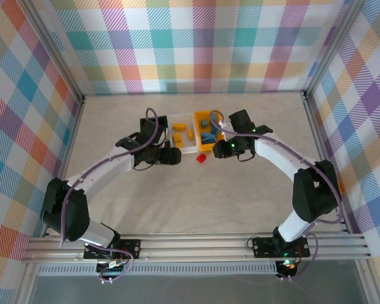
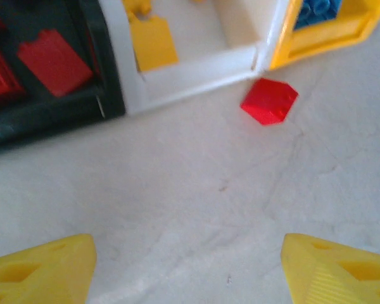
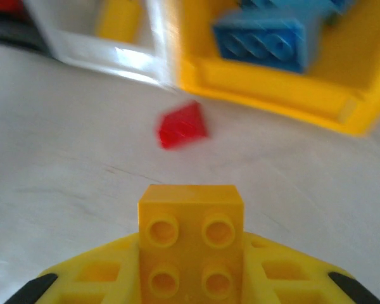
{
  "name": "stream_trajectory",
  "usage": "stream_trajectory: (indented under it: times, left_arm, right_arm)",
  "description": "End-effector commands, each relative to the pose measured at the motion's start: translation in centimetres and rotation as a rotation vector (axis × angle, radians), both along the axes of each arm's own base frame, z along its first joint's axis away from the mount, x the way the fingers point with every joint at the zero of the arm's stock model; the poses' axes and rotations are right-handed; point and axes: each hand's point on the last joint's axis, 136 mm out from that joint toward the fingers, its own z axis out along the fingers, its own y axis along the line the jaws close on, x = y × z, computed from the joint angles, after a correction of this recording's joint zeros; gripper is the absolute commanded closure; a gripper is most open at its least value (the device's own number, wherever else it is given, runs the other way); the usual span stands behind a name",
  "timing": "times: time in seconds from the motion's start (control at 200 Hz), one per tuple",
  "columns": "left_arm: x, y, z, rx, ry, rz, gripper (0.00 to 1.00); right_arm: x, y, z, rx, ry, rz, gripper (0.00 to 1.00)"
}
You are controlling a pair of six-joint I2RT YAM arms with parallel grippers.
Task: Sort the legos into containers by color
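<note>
My right gripper (image 3: 191, 269) is shut on a yellow lego (image 3: 191, 215), studs facing the camera, well above the table in front of the containers. A loose red lego (image 3: 182, 125) lies on the table close to the orange-yellow bin (image 3: 272, 95), which holds blue legos (image 3: 266, 38). My left gripper (image 2: 189, 256) is open and empty over bare table, with the red lego (image 2: 270, 101) ahead to its right. The black bin (image 2: 50, 120) holds red legos (image 2: 54, 61). The white bin (image 2: 196, 69) holds yellow legos (image 2: 153, 42). From above, the red lego (image 1: 201, 158) sits between the left gripper (image 1: 177, 156) and the right gripper (image 1: 216, 151).
The containers stand side by side at mid-table, the white bin (image 1: 183, 136) left of the orange-yellow bin (image 1: 209, 126). Metal frame rails (image 1: 190, 244) and checkered walls enclose the table. Bare tabletop (image 1: 190, 196) lies between the arms and the near edge.
</note>
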Motion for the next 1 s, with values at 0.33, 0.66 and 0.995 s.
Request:
stream_trajectory:
  times: [0.33, 0.66, 0.995]
  left_arm:
    - [-3.6, 3.7, 1.8, 0.009, -0.034, 0.099, 0.20]
    - [-4.4, 3.5, 1.1, -0.017, -0.005, 0.093, 0.19]
    - [-4.2, 3.0, 1.3, -0.047, -0.003, 0.090, 0.18]
  right_arm:
    - [8.7, 10.9, 2.5, 0.183, -0.005, 0.079, 0.67]
    - [11.8, 12.9, 0.6, 0.172, 0.015, 0.067, 0.51]
    - [10.8, 12.5, 3.4, 0.161, -0.058, 0.074, 0.34]
